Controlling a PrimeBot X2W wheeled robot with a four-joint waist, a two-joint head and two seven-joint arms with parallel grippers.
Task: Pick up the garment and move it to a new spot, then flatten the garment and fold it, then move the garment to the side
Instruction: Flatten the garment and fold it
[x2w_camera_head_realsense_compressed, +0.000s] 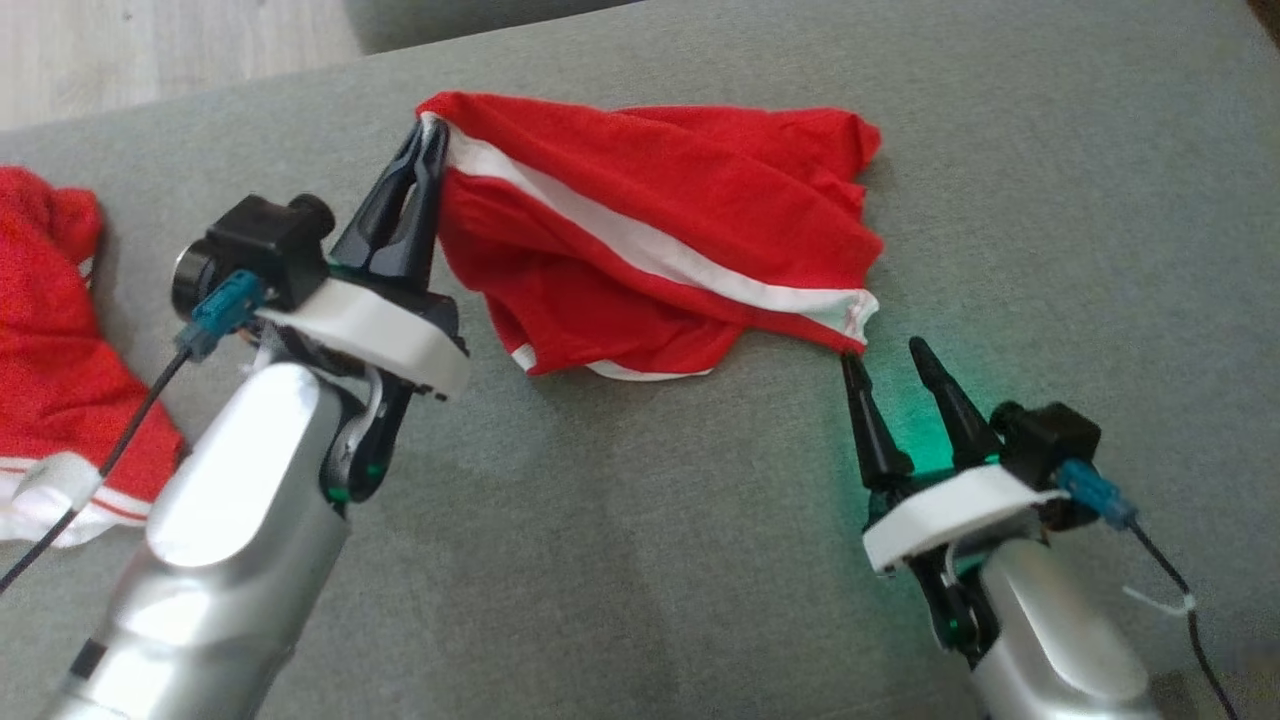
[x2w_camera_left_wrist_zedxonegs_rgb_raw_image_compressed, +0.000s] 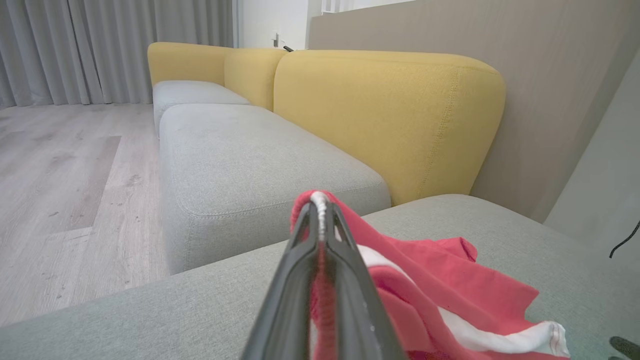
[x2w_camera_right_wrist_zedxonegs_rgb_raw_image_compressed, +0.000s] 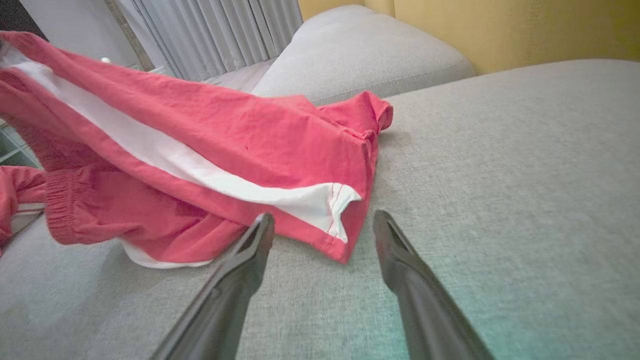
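The red garment (x2w_camera_head_realsense_compressed: 650, 230) is lying on the grey sofa seat (x2w_camera_head_realsense_compressed: 1050, 200), in the upper middle of the head view. Its long side is running along the white stripe (x2w_camera_head_realsense_compressed: 640, 245), from the upper left down to the lower right.

The left fingers (x2w_camera_head_realsense_compressed: 415, 190) are pressing together on the upper left end. They are pinching the white edge of the cloth and holding that end up off the seat. In the left wrist view the left fingers (x2w_camera_left_wrist_zedxonegs_rgb_raw_image_compressed: 295, 285) are squeezing a thin red fold, and the red garment (x2w_camera_left_wrist_zedxonegs_rgb_raw_image_compressed: 450, 290) is hanging away to the lower right.

The right fingers (x2w_camera_head_realsense_compressed: 865, 400) are standing wide apart at the lower right, holding nothing. The loose corner (x2w_camera_head_realsense_compressed: 862, 325) of the garment is sitting just above their tips. In the right wrist view the loose corner (x2w_camera_right_wrist_zedxonegs_rgb_raw_image_compressed: 345, 250) is lying just in front of the gap between the right fingers (x2w_camera_right_wrist_zedxonegs_rgb_raw_image_compressed: 250, 255). In the head view it may be touching the fingertip nearer the cloth, but I cannot tell for sure.

So the right fingers are the near ones for this corner. I think they are needing only a short push forward and then a squeeze. With both ends held, the garment could be pulled flat along the stripe.

A second red garment (x2w_camera_head_realsense_compressed: 50, 330) is lying at the left edge of the head view, well apart.
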